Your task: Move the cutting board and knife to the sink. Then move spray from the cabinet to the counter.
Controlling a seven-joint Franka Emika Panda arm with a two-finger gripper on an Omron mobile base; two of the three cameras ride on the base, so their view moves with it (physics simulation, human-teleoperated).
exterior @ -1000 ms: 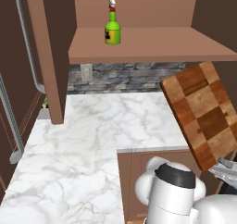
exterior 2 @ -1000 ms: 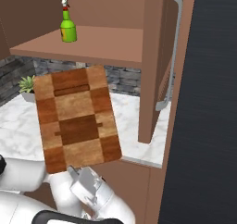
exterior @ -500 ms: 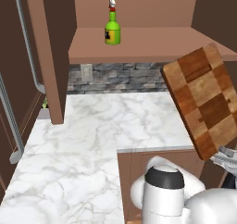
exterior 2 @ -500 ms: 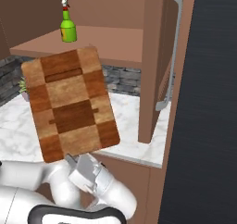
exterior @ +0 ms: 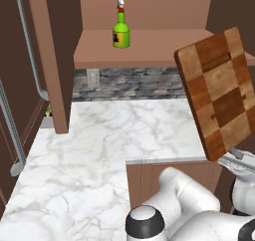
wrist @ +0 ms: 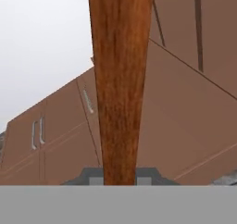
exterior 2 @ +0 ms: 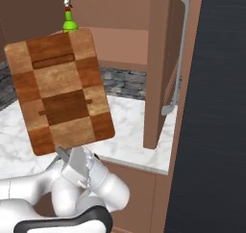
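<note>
Left to right: green spray bottle (exterior: 120, 32) on the brown wooden cabinet (exterior: 149, 45) shelf at 11 o'clock; white marble counter (exterior: 99, 145) below. Checkered wooden cutting board (exterior: 218, 90) upright at 3 o'clock, gripper (exterior 2: 72, 159) clamped on its bottom edge. Suggest: carry it vertical, slow swing, clear the cabinet edge.

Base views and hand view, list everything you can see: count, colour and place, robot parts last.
cutting board: one, checkered light and dark brown, held upright in the air above the counter
spray: one, green bottle, on the cabinet shelf
cabinets: several, brown, above and below the counter
counter: one, white marble, below the cabinet
wall outlet: one, pale, on the stone backsplash
hand: one, shut on the cutting board's lower edge
</note>
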